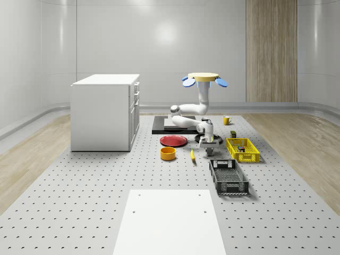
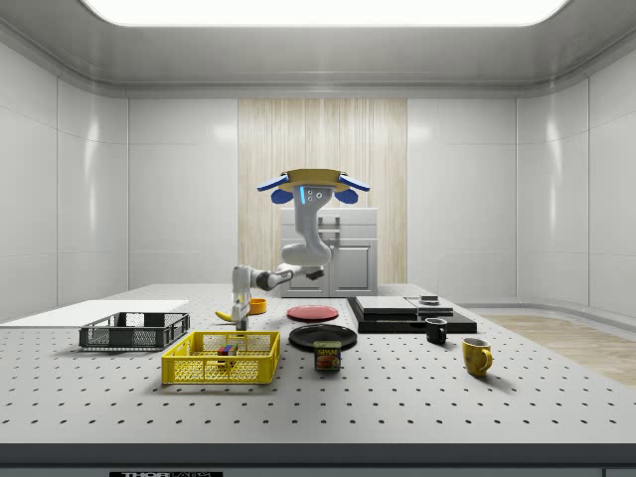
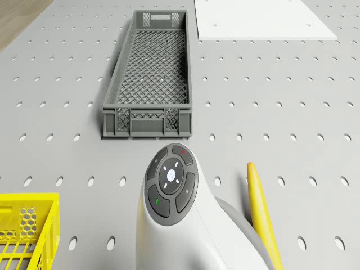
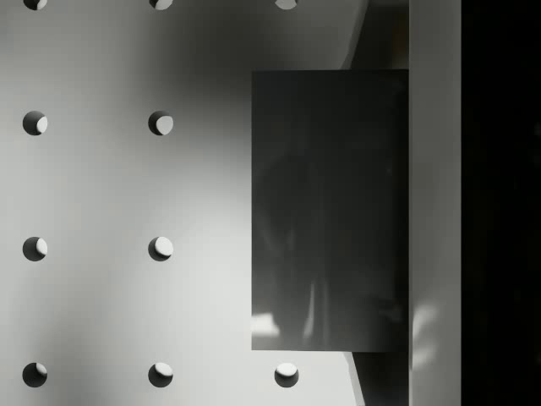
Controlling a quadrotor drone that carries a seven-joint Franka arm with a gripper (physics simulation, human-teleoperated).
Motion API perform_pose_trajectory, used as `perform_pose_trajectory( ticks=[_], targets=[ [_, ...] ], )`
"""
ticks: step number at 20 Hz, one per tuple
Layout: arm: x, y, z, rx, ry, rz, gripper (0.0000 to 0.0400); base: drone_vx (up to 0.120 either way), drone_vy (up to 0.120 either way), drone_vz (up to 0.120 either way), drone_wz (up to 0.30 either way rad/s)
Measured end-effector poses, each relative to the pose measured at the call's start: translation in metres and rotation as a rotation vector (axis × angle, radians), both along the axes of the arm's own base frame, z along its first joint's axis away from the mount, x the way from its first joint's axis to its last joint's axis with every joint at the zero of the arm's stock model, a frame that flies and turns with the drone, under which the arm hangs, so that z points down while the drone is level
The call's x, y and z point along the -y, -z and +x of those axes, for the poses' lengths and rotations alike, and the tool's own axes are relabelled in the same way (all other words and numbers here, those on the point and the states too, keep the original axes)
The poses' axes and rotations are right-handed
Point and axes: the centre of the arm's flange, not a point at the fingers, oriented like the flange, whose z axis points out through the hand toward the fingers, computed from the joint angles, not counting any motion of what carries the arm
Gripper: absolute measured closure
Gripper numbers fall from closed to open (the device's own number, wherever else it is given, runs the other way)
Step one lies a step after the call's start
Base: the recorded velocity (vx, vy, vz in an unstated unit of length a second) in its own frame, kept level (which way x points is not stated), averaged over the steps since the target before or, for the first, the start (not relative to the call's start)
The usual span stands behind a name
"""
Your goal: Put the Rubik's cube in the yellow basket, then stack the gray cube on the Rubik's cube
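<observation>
Crowding the gripper (image 1: 207, 152) (grip state unclear): banana (image 1: 192, 155), yellow basket (image 1: 243, 150), gray crate (image 1: 228, 177).

The table (image 1: 79, 202) looks like matt perforated metal. The gray crate (image 3: 147, 79) and yellow basket (image 1: 243, 150) look like plastic mesh. The arm (image 3: 185, 230) is glossy white. The wall panel (image 1: 271, 50), upper right, shows wood grain.

the readable text includes "spam", in yellow letters on the label of the small can (image 2: 328, 355) standing on the table (image 2: 417, 397) in the side view.
</observation>
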Motion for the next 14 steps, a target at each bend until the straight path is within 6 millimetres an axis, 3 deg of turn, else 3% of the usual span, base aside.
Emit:
perform_pose_trajectory(
  ticks=[4,9,14],
  targets=[
    [0.0,0.02,0.0,0.0,0.0,0.0,0.015,0.0,0.0,0.0,0.0],
    [0.0,0.042,0.0,0.0,0.0,0.0,0.015,0.0,0.008,0.112,0.0],
    [0.0,0.052,0.0,0.0,0.0,0.0,0.015,-0.12,0.12,0.12,0.0]
  ],
)
